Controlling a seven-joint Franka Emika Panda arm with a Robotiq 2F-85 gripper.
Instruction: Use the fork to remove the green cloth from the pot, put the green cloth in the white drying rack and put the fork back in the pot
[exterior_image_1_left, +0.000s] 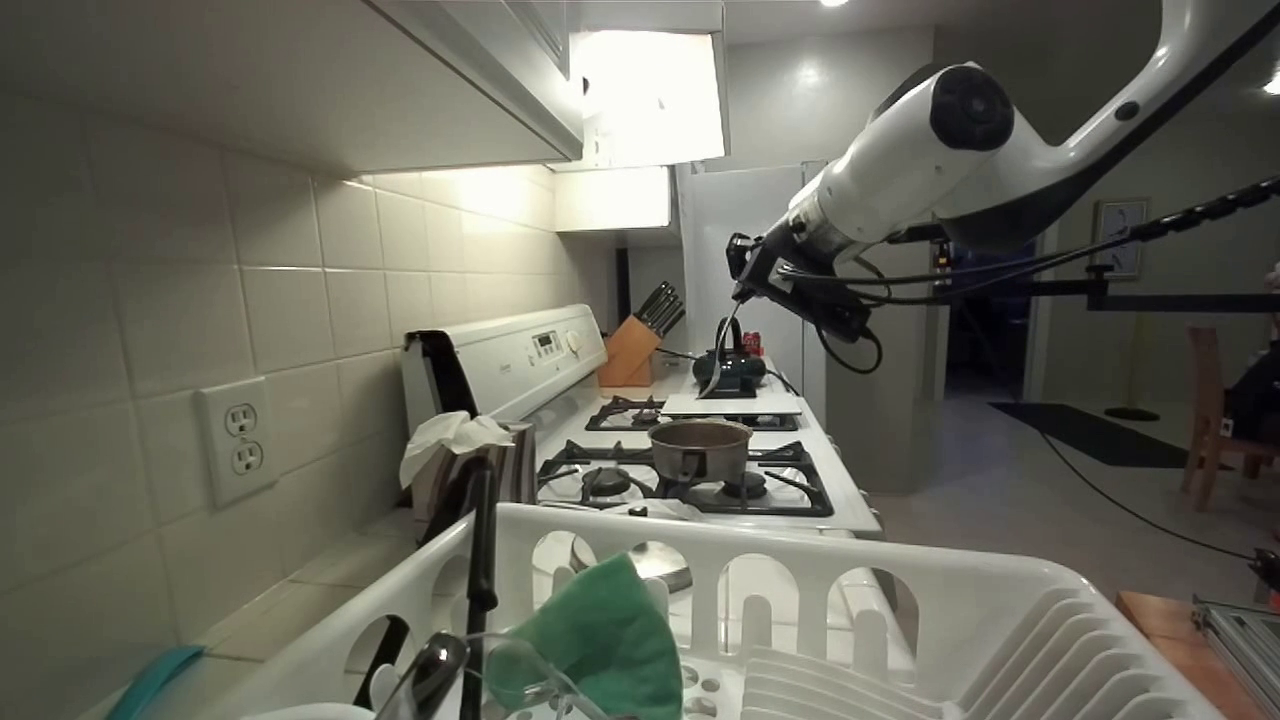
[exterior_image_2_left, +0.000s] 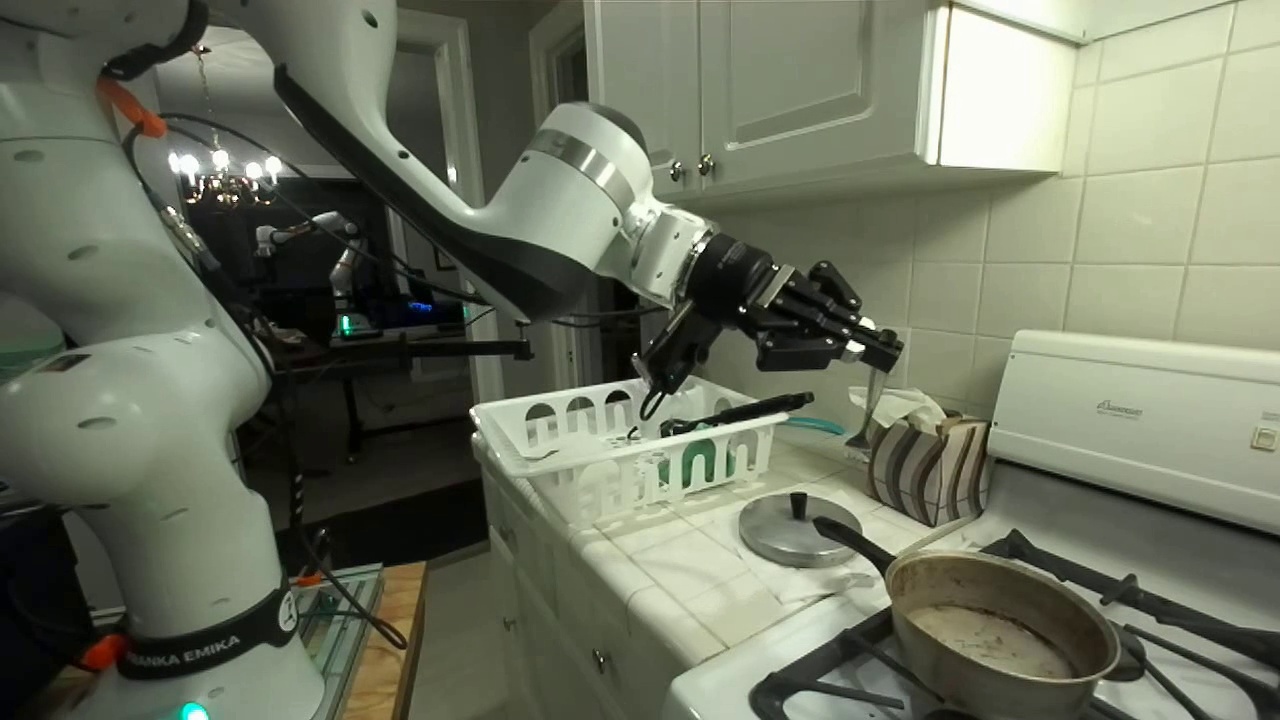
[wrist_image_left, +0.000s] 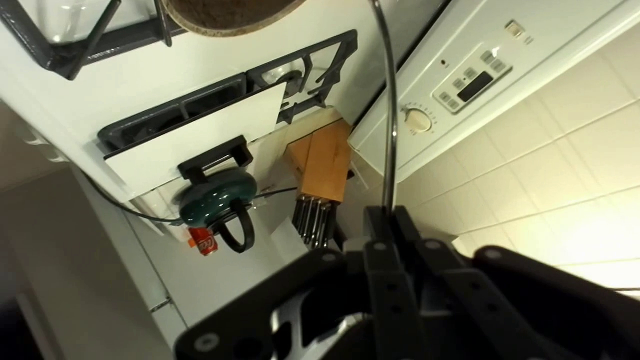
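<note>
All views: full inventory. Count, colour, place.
stove: 1, white, against wall
pot: 1, grey-brown, on stove
board: 1, white, on stove
counter: 1, white, beside stove
lid: 1, grey, on counter
tissue box: 1, striped, on counter
drying rack: 1, white, on counter
green cloth: 1, green, in drying rack
long handle: 1, black, in drying rack
knife block: 1, orange-brown, beside stove
kettle: 1, dark green, beside stove
can: 1, red, beside kettle
outlet: 1, white, on wall
cabinets: several, white, above counter
chair: 1, brown, background
fork: 1, silver, in tool
arm: 1, white, beside counter
tool: 1, black, shut on fork
</note>
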